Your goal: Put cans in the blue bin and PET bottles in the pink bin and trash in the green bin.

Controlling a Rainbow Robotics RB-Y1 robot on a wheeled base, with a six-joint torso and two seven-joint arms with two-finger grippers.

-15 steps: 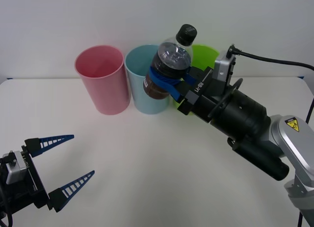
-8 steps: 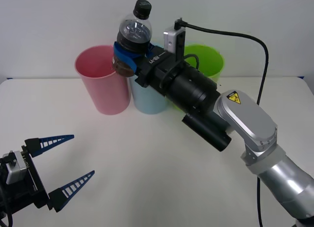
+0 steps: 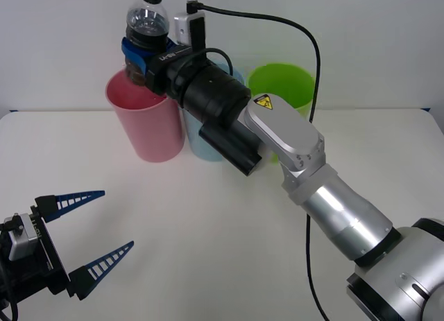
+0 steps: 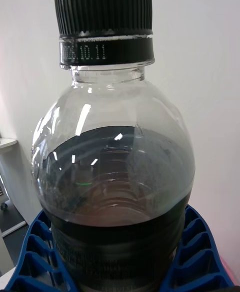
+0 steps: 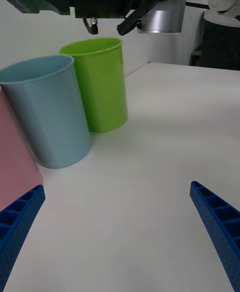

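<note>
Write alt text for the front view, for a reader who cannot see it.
The right tool holds the PET bottle upright above the pink bin. The blue bin and green bin stand beside it; the left tool waits open near the table's front.

Green bin [image 5: 97, 82] and blue bin [image 5: 47, 110] sit side by side on the white table [image 5: 150, 182], pink bin [image 5: 12, 162] at the edge. Left gripper [image 5: 117, 232] fingers spread wide.

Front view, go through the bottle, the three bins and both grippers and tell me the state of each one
PET bottle: capped, upright, held above the pink bin
Pink bin: upright, open
Blue bin: upright, open
Green bin: upright, open
Right gripper: fingers shut on the PET bottle
Left gripper: fingers open, well above the table
</note>
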